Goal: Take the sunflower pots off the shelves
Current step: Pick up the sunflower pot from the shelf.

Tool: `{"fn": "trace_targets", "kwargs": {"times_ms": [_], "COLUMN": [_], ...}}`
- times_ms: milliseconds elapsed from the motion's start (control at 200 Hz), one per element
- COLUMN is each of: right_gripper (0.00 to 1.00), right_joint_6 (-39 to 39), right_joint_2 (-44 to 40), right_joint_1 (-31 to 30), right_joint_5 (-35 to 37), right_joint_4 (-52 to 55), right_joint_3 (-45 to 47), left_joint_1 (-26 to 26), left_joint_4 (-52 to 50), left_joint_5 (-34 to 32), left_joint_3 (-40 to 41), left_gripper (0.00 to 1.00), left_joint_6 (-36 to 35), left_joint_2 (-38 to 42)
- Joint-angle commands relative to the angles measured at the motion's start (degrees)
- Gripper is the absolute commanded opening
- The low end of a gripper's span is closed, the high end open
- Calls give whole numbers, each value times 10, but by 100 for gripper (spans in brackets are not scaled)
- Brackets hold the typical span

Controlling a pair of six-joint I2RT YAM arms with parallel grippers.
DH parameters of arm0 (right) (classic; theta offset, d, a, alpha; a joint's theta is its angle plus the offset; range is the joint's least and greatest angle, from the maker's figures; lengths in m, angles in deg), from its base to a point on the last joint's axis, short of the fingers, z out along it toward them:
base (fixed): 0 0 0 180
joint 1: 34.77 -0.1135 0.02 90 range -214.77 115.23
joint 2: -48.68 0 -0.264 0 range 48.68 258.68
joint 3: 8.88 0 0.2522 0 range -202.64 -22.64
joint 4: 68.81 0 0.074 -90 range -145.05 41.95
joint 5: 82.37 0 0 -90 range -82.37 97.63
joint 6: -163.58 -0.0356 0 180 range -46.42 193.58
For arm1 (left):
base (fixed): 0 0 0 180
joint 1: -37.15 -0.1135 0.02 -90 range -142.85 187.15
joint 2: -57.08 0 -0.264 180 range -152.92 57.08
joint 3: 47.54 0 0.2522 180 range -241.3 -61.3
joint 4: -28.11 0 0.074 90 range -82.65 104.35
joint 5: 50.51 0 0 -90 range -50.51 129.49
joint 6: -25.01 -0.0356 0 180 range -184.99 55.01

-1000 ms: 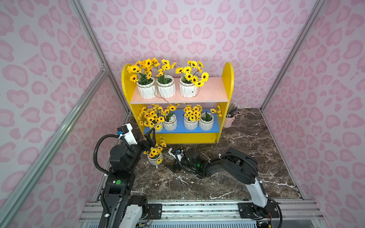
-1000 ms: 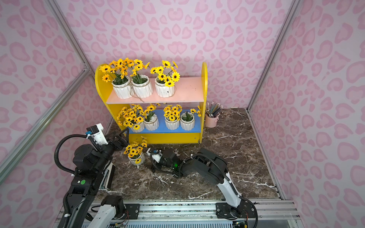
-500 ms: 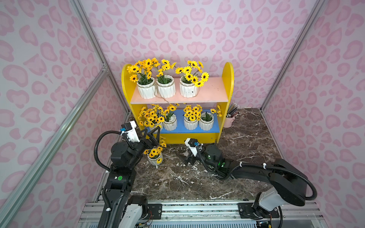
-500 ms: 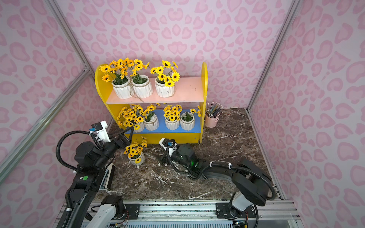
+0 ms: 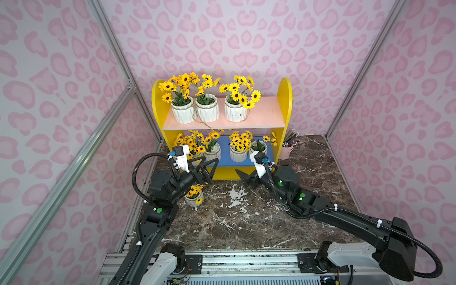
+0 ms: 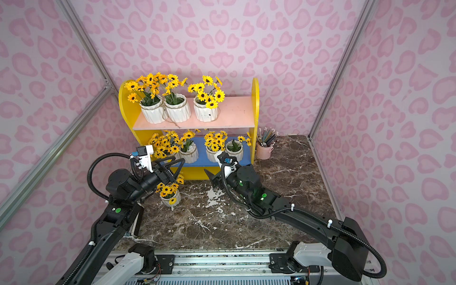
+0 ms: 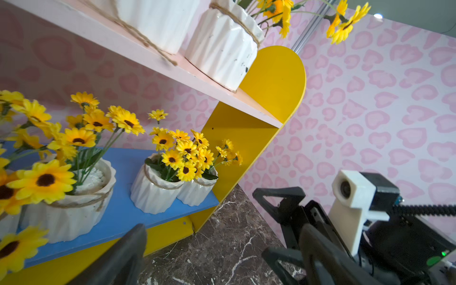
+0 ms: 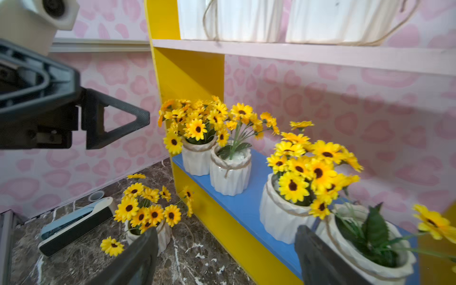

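The shelves [image 5: 285, 98] [image 6: 255, 98] stand against the back wall. Three sunflower pots [image 5: 207, 112] [image 6: 177, 112] sit on the pink upper board, and several [image 5: 238, 154] [image 7: 153, 195] [image 8: 229, 172] on the blue lower board. One more pot [image 5: 193, 199] [image 6: 170, 198] [image 8: 148, 234] stands on the floor beside my left arm. My left gripper [image 5: 212, 170] [image 6: 179, 169] [image 7: 222, 246] is open and empty, just in front of the lower board's left end. My right gripper [image 5: 243, 176] [image 6: 211, 175] [image 8: 227, 246] is open and empty, low before the lower board's middle.
A pink cup of pencils [image 5: 287, 150] [image 6: 264, 150] stands on the floor right of the shelf unit. A flat white and black device [image 8: 74, 225] lies on the marble floor left of the floor pot. Pink walls and aluminium posts close in both sides.
My right gripper swung away from the floor pot, rightward and toward the shelf, its jaws narrowing slightly. My left gripper moved rightward toward the lower board.
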Motion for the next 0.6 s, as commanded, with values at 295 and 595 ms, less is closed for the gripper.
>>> {"fn": "trace_targets", "kwargs": {"times_ms": [295, 595], "right_gripper": [90, 99], "right_joint_6": [-17, -1], "right_joint_2": [-66, -4], "right_joint_1": [21, 54], "right_joint_5": [101, 55], "right_joint_4": [97, 133], "right_joint_3": [-83, -205], "left_joint_1": [5, 5], "left_joint_4": [24, 31], "left_joint_5": [-45, -56], "left_joint_3": [25, 52], "left_gripper": [99, 98], "left_joint_6": [-21, 14], "left_joint_2": [15, 59]}}
